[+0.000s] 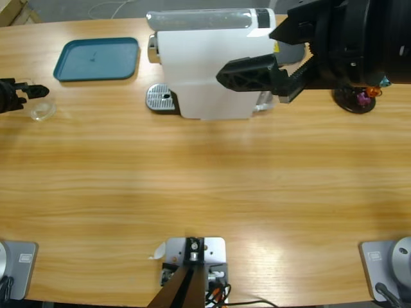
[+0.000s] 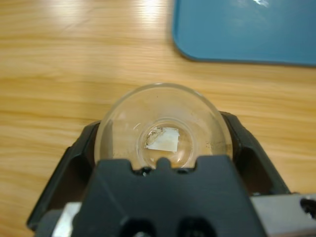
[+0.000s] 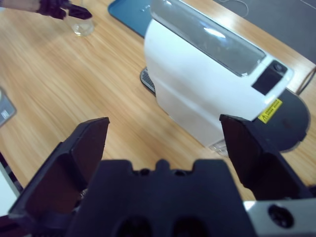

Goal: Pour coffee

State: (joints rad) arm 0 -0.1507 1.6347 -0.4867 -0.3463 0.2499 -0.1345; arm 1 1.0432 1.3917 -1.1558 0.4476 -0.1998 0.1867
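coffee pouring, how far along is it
Early. In hand: the left claw has its jaws around the clear glass beside the blue tray. The right claw hangs open near the white coffee machine. Nothing is poured; the drip grate is bare.

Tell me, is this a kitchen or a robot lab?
Probably a robot lab set up like a coffee corner. A white coffee machine and a blue tray sit on a long wooden table. The left gripper is around a small glass, and the right gripper hangs open above the machine.
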